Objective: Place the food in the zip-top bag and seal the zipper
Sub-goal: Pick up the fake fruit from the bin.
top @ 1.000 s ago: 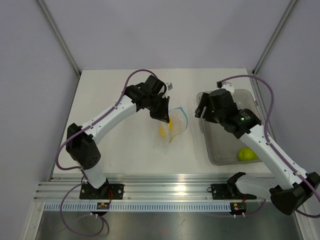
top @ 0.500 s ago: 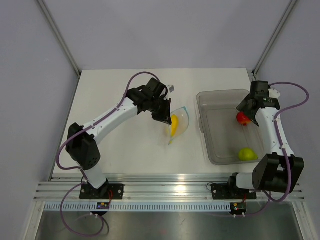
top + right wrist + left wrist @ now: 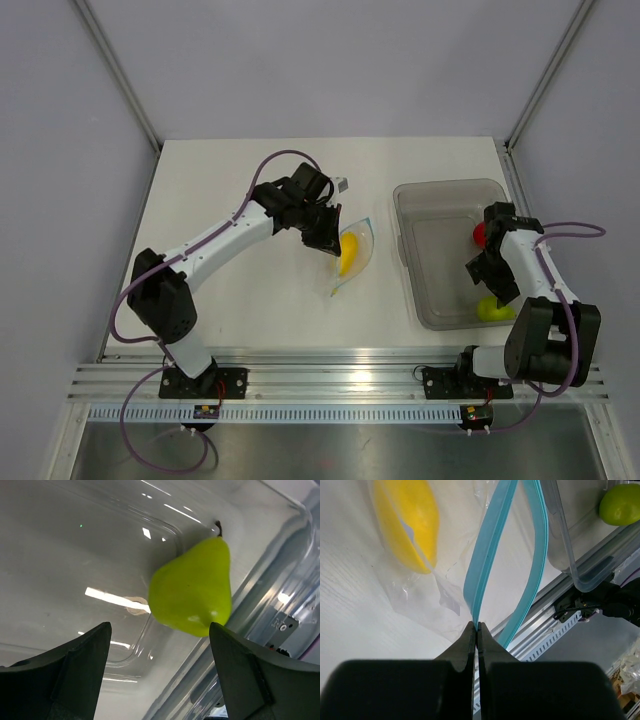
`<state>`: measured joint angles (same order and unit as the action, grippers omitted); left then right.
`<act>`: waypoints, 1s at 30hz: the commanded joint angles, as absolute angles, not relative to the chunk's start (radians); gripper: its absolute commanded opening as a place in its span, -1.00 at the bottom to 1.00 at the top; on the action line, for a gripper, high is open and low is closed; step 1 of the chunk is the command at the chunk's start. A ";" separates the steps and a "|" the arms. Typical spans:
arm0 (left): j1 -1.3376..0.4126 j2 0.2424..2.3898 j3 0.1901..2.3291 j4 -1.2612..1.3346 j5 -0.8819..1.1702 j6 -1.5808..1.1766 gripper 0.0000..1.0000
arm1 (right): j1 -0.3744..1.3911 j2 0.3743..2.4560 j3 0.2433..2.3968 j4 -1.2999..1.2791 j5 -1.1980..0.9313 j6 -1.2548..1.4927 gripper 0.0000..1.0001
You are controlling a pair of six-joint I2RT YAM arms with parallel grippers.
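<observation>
On my feed the left jaws are pinched fully together on the zipper (image 3: pixel 487 555), gripping one lip of the light-blue strip. The other lip bows away from it, so the mouth of the zip-top bag (image 3: pixel 366 234) gapes open. The bag lies on the white surface (image 3: pixel 220 200) to the left of the grey bin (image 3: pixel 430 200), apart from it, with its open mouth turned towards the bin. The yellow fruit (image 3: pixel 410 525) sits inside the bag, at the end farther from the bin.

The right jaws are spread wide and hold nothing. They hang inside the bin over its near right corner. The green pear (image 3: pixel 192 587) lies on the bin floor there, close against the wall with its stem pointing away from the jaws. In the wrist view the pear shows between the two fingertips (image 3: pixel 95 645), and neither one touches it. The red fruit (image 3: pixel 481 234) is also in the bin, by the right wall farther back, partly hidden behind the right arm (image 3: pixel 535 275).
</observation>
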<state>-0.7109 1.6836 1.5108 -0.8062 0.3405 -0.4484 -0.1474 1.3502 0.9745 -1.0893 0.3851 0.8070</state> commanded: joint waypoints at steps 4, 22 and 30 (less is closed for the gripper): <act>-0.712 1.626 1.511 -0.793 0.365 -0.416 -1.00 | -0.163 1.342 0.948 -1.100 0.489 0.953 0.73; -0.712 1.648 1.566 -0.893 0.307 -0.448 -1.00 | -0.244 1.279 0.819 -0.893 0.598 0.963 0.73; -0.712 1.625 1.574 -0.930 0.244 -0.479 -1.00 | -0.255 1.367 0.789 -0.746 0.367 0.841 0.74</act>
<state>-0.7109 1.6764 1.5261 -0.9150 0.2878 -0.4614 -0.2501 1.3464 0.8017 -0.8490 0.4622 0.8986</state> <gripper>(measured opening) 0.005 0.867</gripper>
